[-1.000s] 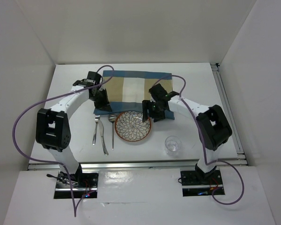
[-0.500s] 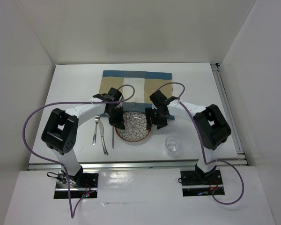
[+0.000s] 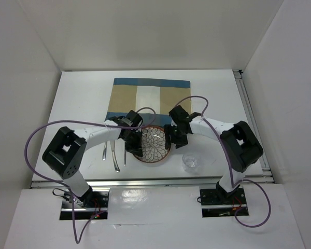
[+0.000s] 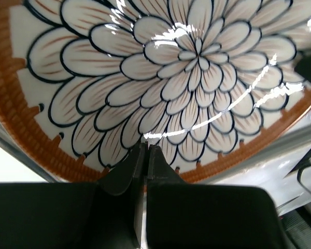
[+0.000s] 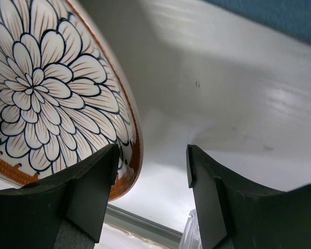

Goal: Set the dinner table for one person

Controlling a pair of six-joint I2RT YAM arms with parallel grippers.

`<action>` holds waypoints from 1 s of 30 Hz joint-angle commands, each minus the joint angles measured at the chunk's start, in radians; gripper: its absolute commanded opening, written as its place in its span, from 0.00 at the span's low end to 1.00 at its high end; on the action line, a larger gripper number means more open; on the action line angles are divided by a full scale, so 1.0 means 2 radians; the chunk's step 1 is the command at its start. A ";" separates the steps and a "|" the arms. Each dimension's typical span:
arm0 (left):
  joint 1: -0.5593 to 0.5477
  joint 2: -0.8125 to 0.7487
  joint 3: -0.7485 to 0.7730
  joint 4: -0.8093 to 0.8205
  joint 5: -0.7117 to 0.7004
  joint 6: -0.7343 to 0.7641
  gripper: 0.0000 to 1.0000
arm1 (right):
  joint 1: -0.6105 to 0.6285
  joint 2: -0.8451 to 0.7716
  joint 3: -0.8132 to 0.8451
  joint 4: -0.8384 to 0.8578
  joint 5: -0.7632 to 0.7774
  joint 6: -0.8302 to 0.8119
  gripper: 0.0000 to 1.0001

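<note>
Left hand [image 4: 146, 150] shifted onto plate [image 4: 186, 78], closed; right hand [image 5: 151, 155] spread; dinner table [image 3: 78, 98] below.

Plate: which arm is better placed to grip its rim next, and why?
Right, probably. The right gripper is open astride the plate rim, while the left gripper is shut, fingers together over the plate's patterned face.

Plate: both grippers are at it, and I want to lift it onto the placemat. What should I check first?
1. Right gripper open, jaws straddling the rim of the plate: ok.
2. Left gripper ready to grasp: not ok, its fingers are shut together over the rim.
3. Placemat free to take the plate: ok, nothing seen lying on it.
4. Glass apart from the plate: ok, though near.
5. Cutlery apart from the plate under the left arm: ok.
</note>
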 commanded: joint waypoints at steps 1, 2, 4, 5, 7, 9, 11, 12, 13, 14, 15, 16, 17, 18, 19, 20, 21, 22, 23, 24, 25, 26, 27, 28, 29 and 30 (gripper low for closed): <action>-0.012 -0.033 -0.014 -0.029 0.003 -0.018 0.04 | 0.003 -0.021 -0.016 -0.034 0.018 -0.008 0.65; -0.020 -0.039 -0.014 -0.029 0.003 -0.018 0.04 | 0.009 -0.026 -0.016 -0.034 0.018 -0.008 0.65; -0.027 -0.056 -0.018 -0.044 -0.007 -0.023 0.04 | 0.009 -0.031 -0.016 -0.038 0.023 -0.008 0.64; -0.032 -0.061 -0.018 -0.048 -0.007 -0.023 0.04 | 0.009 -0.031 -0.016 -0.039 0.027 -0.008 0.64; -0.032 -0.072 -0.011 -0.065 -0.011 -0.023 0.04 | 0.009 -0.035 -0.002 -0.045 0.033 -0.008 0.67; -0.032 -0.077 0.031 -0.096 -0.035 -0.008 0.05 | 0.009 -0.045 0.023 -0.052 0.045 -0.008 0.74; -0.014 -0.077 0.100 -0.122 -0.063 0.003 0.08 | 0.009 -0.050 0.055 -0.058 0.065 -0.008 0.78; -0.002 -0.070 0.124 -0.132 -0.082 0.010 0.10 | 0.009 -0.050 0.068 -0.062 0.074 -0.008 0.78; 0.027 -0.056 0.169 -0.143 -0.088 0.022 0.11 | 0.009 -0.055 0.090 -0.062 0.090 -0.008 0.83; 0.045 -0.046 0.189 -0.143 -0.094 0.029 0.13 | 0.009 -0.055 0.100 -0.062 0.098 -0.003 0.83; 0.065 -0.034 0.206 -0.143 -0.094 0.035 0.13 | 0.003 -0.055 0.109 -0.062 0.102 -0.003 0.83; 0.087 0.000 0.223 -0.143 -0.094 0.035 0.13 | -0.011 -0.055 0.116 -0.057 0.102 -0.003 0.83; 0.126 0.021 0.257 -0.135 -0.085 0.040 0.10 | -0.021 -0.044 0.132 -0.049 0.102 -0.003 0.83; 0.141 0.045 0.278 -0.134 -0.084 0.045 0.02 | -0.030 -0.038 0.138 -0.043 0.094 -0.003 0.83; 0.154 0.072 0.301 -0.134 -0.084 0.045 0.00 | -0.040 -0.030 0.145 -0.035 0.081 -0.003 0.81; 0.175 0.129 0.353 -0.141 -0.084 0.045 0.00 | -0.060 -0.020 0.160 -0.029 0.073 -0.003 0.75; 0.184 0.158 0.381 -0.149 -0.078 0.051 0.00 | -0.069 0.004 0.169 -0.020 0.065 -0.003 0.71; 0.192 0.187 0.409 -0.155 -0.072 0.051 0.00 | -0.085 0.018 0.179 -0.020 0.052 -0.003 0.68; 0.203 0.210 0.454 -0.163 -0.077 0.051 0.00 | -0.092 0.033 0.199 -0.014 0.052 -0.003 0.64; 0.207 0.244 0.467 -0.164 -0.083 0.046 0.00 | -0.099 0.062 0.210 -0.014 0.043 -0.003 0.58; 0.213 0.256 0.477 -0.164 -0.083 0.042 0.00 | -0.104 0.077 0.221 -0.014 0.043 -0.008 0.57; 0.222 0.264 0.481 -0.152 -0.083 0.042 0.00 | -0.113 0.090 0.240 -0.014 0.036 -0.008 0.57; 0.226 0.278 0.481 -0.139 -0.083 0.036 0.00 | -0.113 0.114 0.248 -0.014 0.036 -0.008 0.57; 0.231 0.283 0.481 -0.134 -0.083 0.036 0.00 | -0.119 0.123 0.254 -0.014 0.036 -0.008 0.57; 0.231 0.288 0.481 -0.128 -0.078 0.032 0.00 | -0.123 0.133 0.259 -0.014 0.030 -0.008 0.57; 0.238 0.292 0.476 -0.128 -0.078 0.032 0.00 | -0.123 0.149 0.259 -0.005 0.023 -0.013 0.57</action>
